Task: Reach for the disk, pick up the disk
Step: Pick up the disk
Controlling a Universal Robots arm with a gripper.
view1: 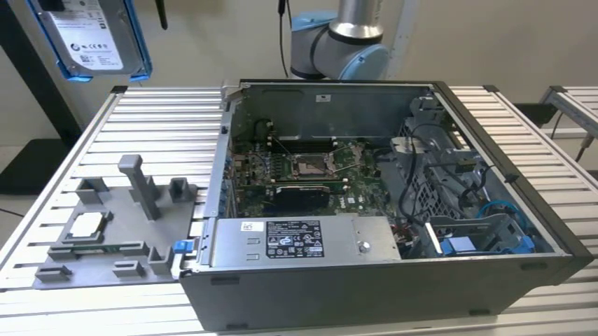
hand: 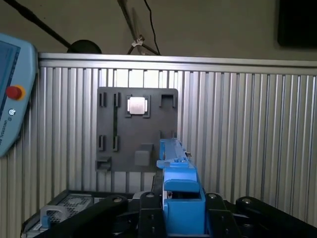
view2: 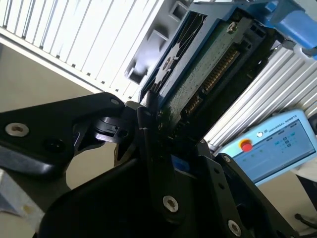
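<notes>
1. The disk [view1: 94, 38] runs off the exterior view's upper edge, its top cut away.
2. In the second wrist view, fingers [view2: 148, 144] of the gripper [view2: 158, 119] cover the disk's near end.
3. The teach pendant [hand: 15, 109] beside the gripper is cropped by the first wrist view's edge.

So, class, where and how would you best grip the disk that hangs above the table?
Probably at one short end, across its two flat faces, coming in end-on. The disk is thin and flat and hangs upright, and the gripper clamps it that way.
</notes>
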